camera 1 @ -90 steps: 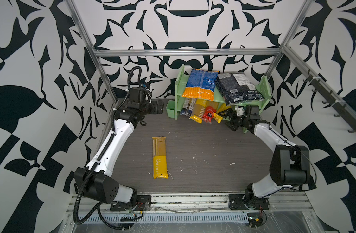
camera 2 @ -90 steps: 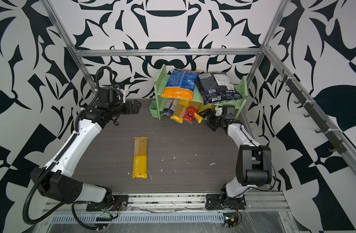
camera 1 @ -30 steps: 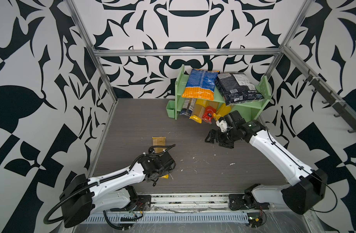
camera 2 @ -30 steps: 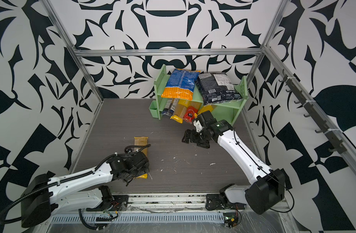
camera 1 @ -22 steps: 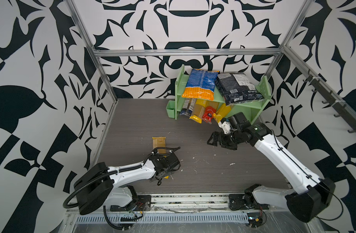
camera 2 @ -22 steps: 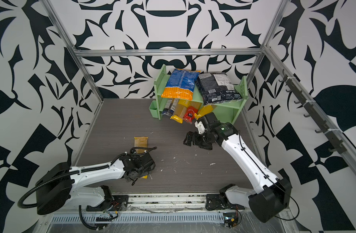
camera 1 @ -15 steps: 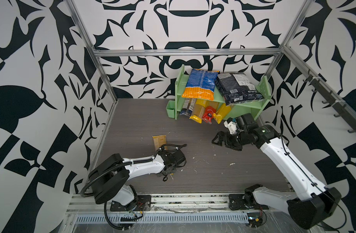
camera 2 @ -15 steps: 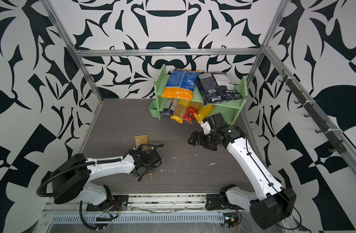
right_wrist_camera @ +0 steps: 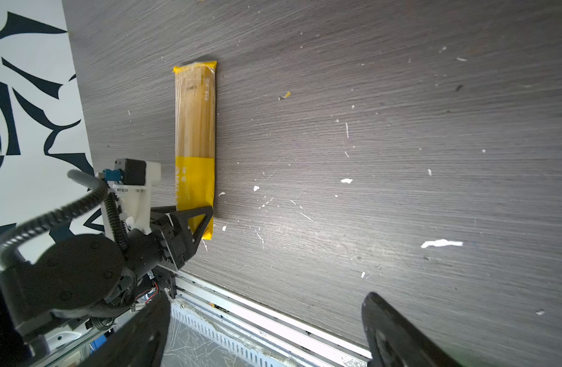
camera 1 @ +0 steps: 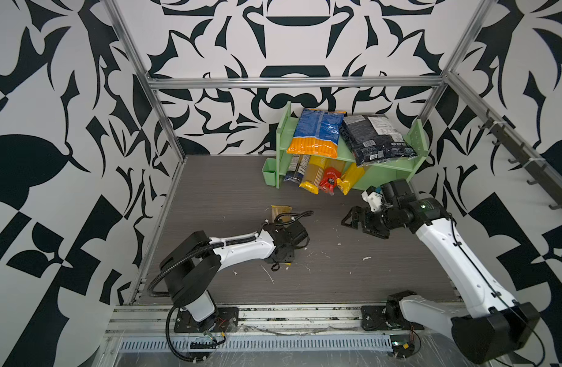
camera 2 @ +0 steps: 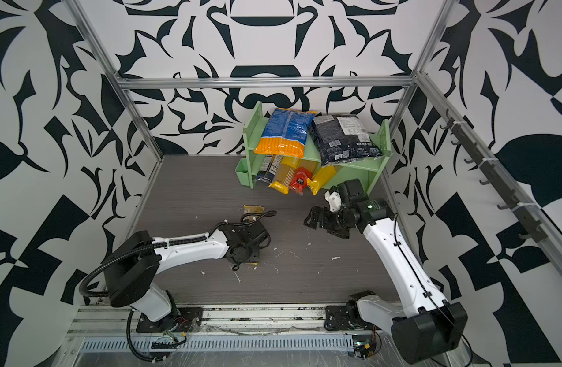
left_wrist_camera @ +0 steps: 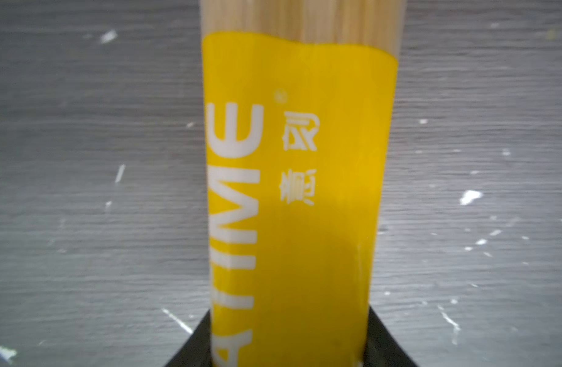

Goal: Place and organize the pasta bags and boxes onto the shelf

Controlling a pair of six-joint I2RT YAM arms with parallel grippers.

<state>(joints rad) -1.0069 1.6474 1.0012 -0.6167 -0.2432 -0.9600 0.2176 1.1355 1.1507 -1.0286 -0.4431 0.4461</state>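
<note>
Grey wood-grain desk [camera 1: 229, 190], flecked with pale crumbs, carries one yellow spaghetti pack [right_wrist_camera: 195, 133] lying flat about midway between its left and right edges, printed end toward the front edge. The left end effector [right_wrist_camera: 194, 210] is clamped on that end, its fingers pressing both long sides. The right end effector [camera 1: 359, 220] hovers empty nearby, fingers wide apart. At the far right corner, the green shelf [camera 1: 418, 139] holds a blue-and-orange bag [camera 1: 316, 132] and a black bag [camera 1: 375, 139] above, with four long packs [camera 1: 313, 178] below.
</note>
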